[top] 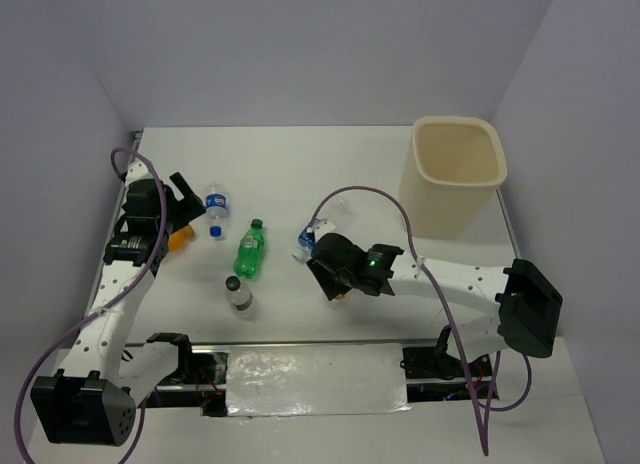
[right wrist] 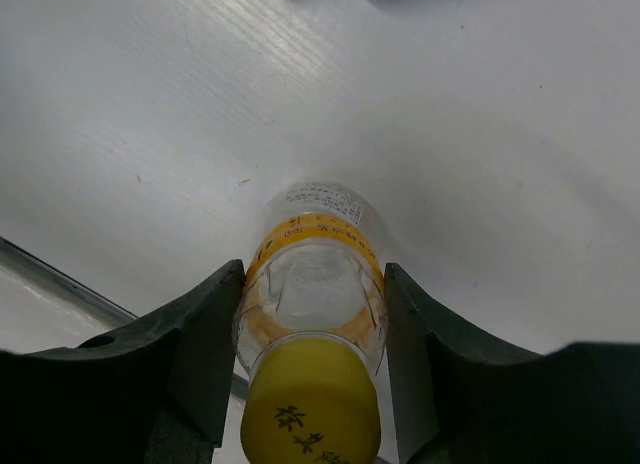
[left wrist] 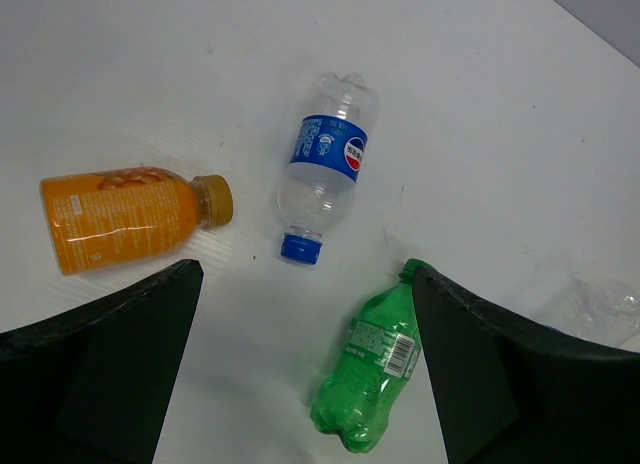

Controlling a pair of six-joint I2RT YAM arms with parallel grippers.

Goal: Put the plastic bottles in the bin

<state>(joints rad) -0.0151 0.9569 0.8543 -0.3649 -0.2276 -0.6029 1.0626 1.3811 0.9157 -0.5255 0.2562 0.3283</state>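
We find the right end effector (right wrist: 312, 319) closed on the small clear plastic bottle with the yellow cap and yellow label band (right wrist: 315, 269); its jaws press both sides of the shoulder just below the cap, which points towards the wrist camera; whether the bottle is clear of the white counter (top: 330, 154) we cannot tell. The left end effector (left wrist: 307, 284) stands open and holds nothing, poised above three bottles lying on their sides: an orange bottle with a tan cap (left wrist: 120, 219), a clear bottle with a blue label and blue cap (left wrist: 325, 169), and a green bottle (left wrist: 370, 384) just beside its right-hand finger. The overhead view also shows an upright clear bottle with a dark cap (top: 238, 294) near the front edge and a further blue-labelled bottle (top: 308, 239) just beyond the right end effector; the tall cream-beige plastic bin (top: 440, 209) stands at the far right, well apart from all of these. In our judgement the clear bottles look empty and therefore light; their thin walls would give under pressure and their round, smooth sides would roll or slip; the orange one appears full and so heavier. We consider the stiffer shoulder or the labelled waist the soundest place to hold, taken across the width; the present grip near the cap looks adequate for the carry to the bin.
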